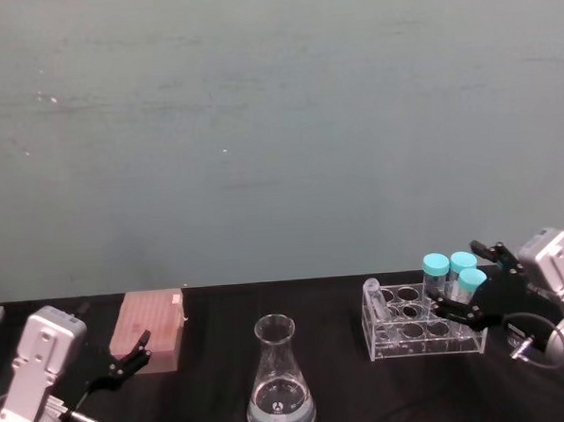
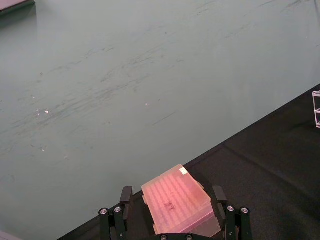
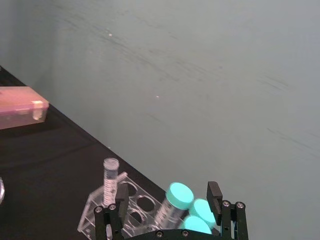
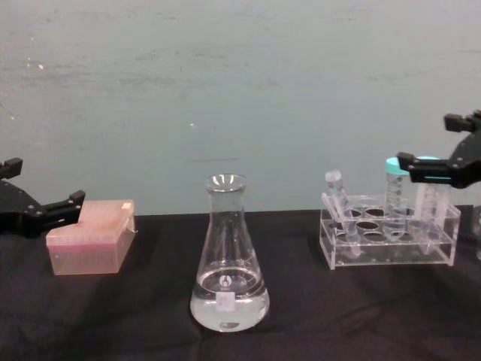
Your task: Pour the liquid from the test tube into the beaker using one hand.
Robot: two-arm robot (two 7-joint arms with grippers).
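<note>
Overhead, noting the test tube (image 1: 373,296) uncapped at the rack's (image 1: 426,347) left end, the right pincer (image 1: 455,278) gaping empty by its right end, left pincer (image 1: 129,356) idling open by a pink box (image 1: 154,326). Right wrist: judging it light, stiff, slick. Chest: favouring a hold under the threaded rim

Beaker (image 4: 228,248): clear glass conical flask, upright on the black tabletop, centre front, narrow neck open, small white label low on the front. Liquid (image 4: 244,307): clear, colourless, pooled in the beaker's wide base, well below the neck. Test tube (image 4: 336,189): slim, clear, uncapped, whitish rim, standing tilted in the leftmost front hole of the clear rack (image 4: 391,254), right of the beaker and well apart. Can't tell whether the tube holds any liquid.
</note>
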